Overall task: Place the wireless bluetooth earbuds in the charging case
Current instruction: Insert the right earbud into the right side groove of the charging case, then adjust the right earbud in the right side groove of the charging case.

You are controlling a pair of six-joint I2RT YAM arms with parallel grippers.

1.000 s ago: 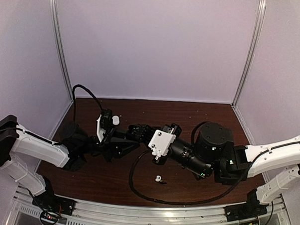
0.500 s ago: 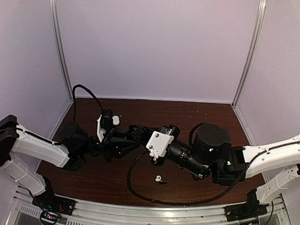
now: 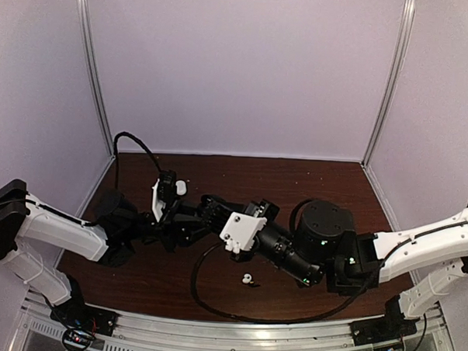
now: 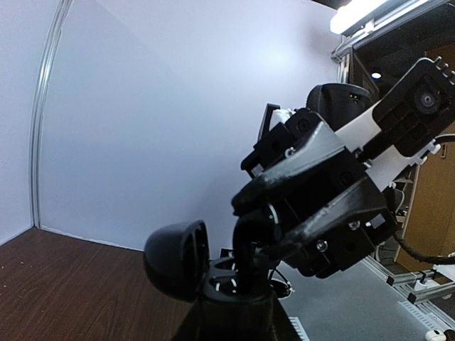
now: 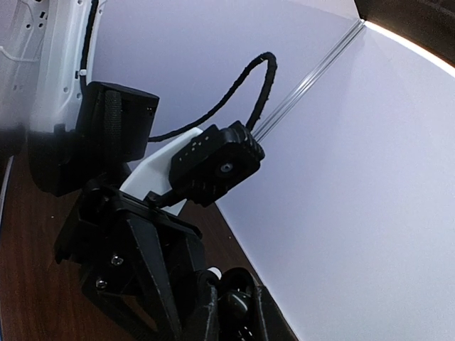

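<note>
Two arms meet above the dark tabletop (image 3: pixel 311 179). The left tool (image 5: pixel 207 304) is clamped around a black charging case (image 4: pixel 229 285) and holds it off the surface, with the lid (image 4: pixel 178 257) swung open to one side. The right tool (image 4: pixel 249 257) dips straight into the case's open mouth. Its fingers sit close together, but it is impossible to tell whether they grip a bud. One white earbud (image 3: pixel 247 279) lies alone on the tabletop, well apart from the case on the side nearer the arm bases. A small white object (image 3: pixel 181 187) shows just beyond the case on the far side.
</note>
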